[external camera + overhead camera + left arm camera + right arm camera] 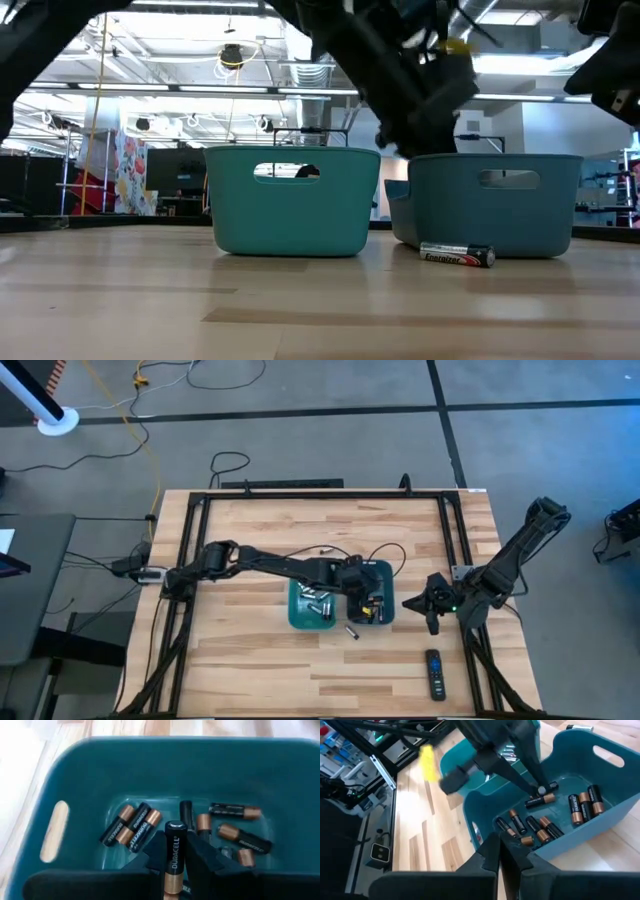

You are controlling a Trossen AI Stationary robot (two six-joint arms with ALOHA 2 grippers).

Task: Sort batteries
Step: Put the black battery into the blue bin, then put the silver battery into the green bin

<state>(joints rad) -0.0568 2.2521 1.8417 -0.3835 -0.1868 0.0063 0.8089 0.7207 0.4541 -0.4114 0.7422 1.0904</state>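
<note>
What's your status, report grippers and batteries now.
Left gripper shut on a dark copper-ended battery, over the right-hand teal plastic bin. Right gripper empty beside it. Two batteries loose on the wooden table.

Bin walls [495,205] hide batts inside at table level. Held batt's [172,865] lower end is cut off beneath bin. Remote [434,673] markings too small overhead.

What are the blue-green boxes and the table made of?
The teal bins look like smooth moulded plastic: even colour, rounded corners, cut-out handle slots. The table looks like pale wood: you can see planks and grain lines. It seems lightly sealed, but I can't be sure.
</note>
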